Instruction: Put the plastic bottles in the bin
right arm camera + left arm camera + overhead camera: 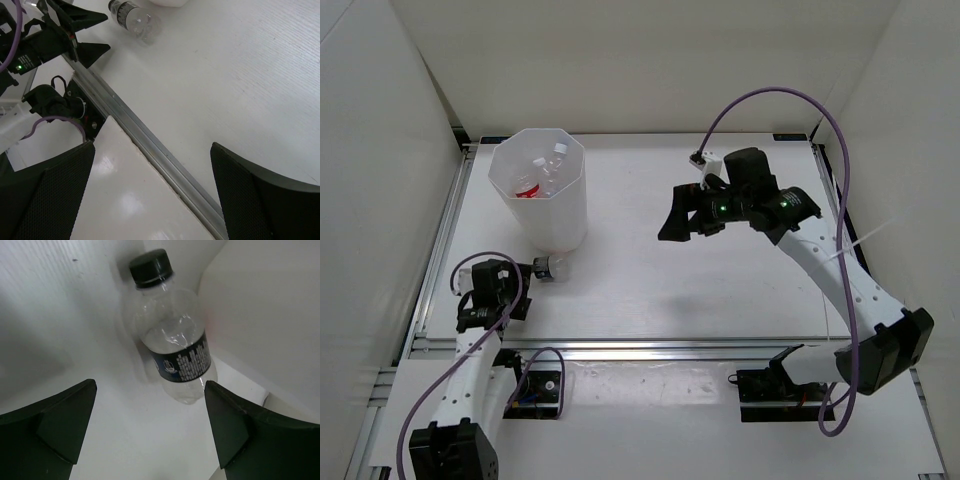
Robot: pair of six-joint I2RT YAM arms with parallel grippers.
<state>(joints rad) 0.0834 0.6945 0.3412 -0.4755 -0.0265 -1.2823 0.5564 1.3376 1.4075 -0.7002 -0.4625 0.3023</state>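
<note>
Outside, one black-capped bottle (175, 345) lay on the counter (670, 290) just beside the bin (560, 215)
The left tool (150, 390) gaped wide and empty just short of it; the right tool (152, 147) hung open, holding nothing

This was a robotics lab test cell: a white table (720, 290) boxed by plain white panels (380, 150) at 9, 12 and 3 o'clock, an aluminium rail (670, 349) at 6 o'clock, and purple cables (772, 92).

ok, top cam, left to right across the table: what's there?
left gripper → loose bottle → right gripper. Bin left out: it overlaps the first two sideways.
</note>
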